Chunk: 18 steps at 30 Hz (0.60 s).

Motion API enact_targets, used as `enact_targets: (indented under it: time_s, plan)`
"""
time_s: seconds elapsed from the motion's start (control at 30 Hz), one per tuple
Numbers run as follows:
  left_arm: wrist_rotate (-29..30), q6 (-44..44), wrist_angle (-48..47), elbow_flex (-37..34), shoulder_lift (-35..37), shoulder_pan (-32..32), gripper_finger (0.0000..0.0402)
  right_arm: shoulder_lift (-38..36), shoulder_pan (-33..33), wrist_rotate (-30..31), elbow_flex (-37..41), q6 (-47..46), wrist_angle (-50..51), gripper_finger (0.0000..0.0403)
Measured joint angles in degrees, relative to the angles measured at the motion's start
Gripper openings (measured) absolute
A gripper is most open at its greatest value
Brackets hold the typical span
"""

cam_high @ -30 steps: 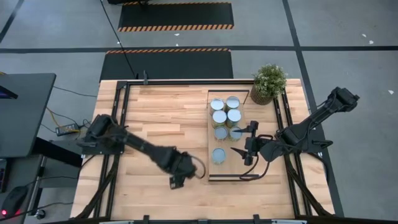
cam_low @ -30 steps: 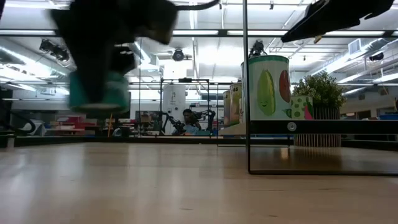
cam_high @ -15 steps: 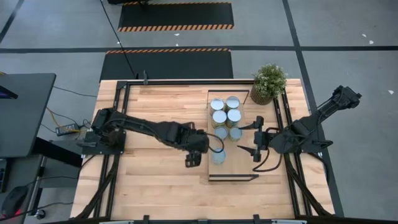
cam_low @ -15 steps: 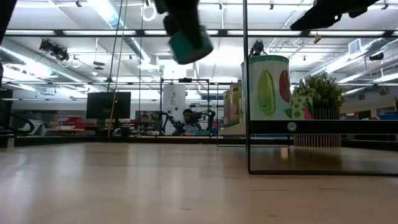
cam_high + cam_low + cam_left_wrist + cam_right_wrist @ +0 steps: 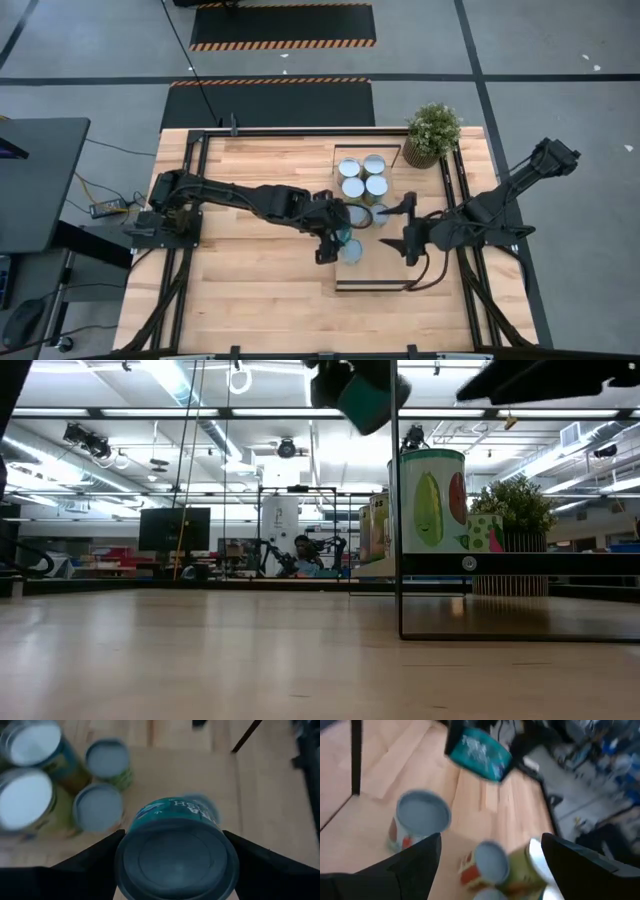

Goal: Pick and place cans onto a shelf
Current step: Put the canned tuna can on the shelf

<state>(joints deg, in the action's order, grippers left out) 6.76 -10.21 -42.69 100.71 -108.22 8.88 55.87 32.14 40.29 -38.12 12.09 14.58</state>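
Note:
My left gripper (image 5: 336, 236) is shut on a teal can with a dark end (image 5: 175, 862) and holds it above the near cans on the shelf (image 5: 385, 268). The teal can also shows high up in the low view (image 5: 370, 395) and in the right wrist view (image 5: 479, 752). Several pale-topped cans (image 5: 362, 178) stand upright on the light-wood shelf, and one (image 5: 350, 252) stands alone nearer the front. My right gripper (image 5: 405, 228) is open and empty over the shelf's right part, just right of the cans. My left gripper pinches the teal can by its round side wall (image 5: 131, 831) between its two fingers (image 5: 95, 857), one on each side. The can's dark end faces the wrist, so the can lies along the fingers. It is lifted clear above the shelf and tilted.
A potted green plant (image 5: 432, 132) stands at the table's far right corner beside the shelf. A thin dark frame (image 5: 397, 510) rises at the shelf's end. Bare tabletop (image 5: 250, 190) lies left of the shelf.
My left gripper has carried the teal can from the table's near middle toward the right and far edges, to above the shelf's near cans. The can has stayed lifted and held throughout.

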Motion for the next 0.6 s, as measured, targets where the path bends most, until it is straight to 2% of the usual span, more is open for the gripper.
enact_targets:
  time_s: [0.2, 0.4, 0.6]
  plan:
    - [-3.47, 1.04, 5.27, 0.00, 0.00, -1.38, 0.0304, 6.06, 0.63, 3.65, -2.90, 14.35, -6.16, 0.0350]
    - [-8.13, 1.03, 8.51, 0.00, 0.00, -2.03, 0.0304, 9.80, 0.92, 4.04, -6.03, 24.70, -6.92, 0.0350]
    - [-9.50, 1.02, 9.13, 0.00, 0.00, -2.01, 0.0304, 12.68, 0.88, 4.03, -6.21, 39.26, -13.72, 0.0350]
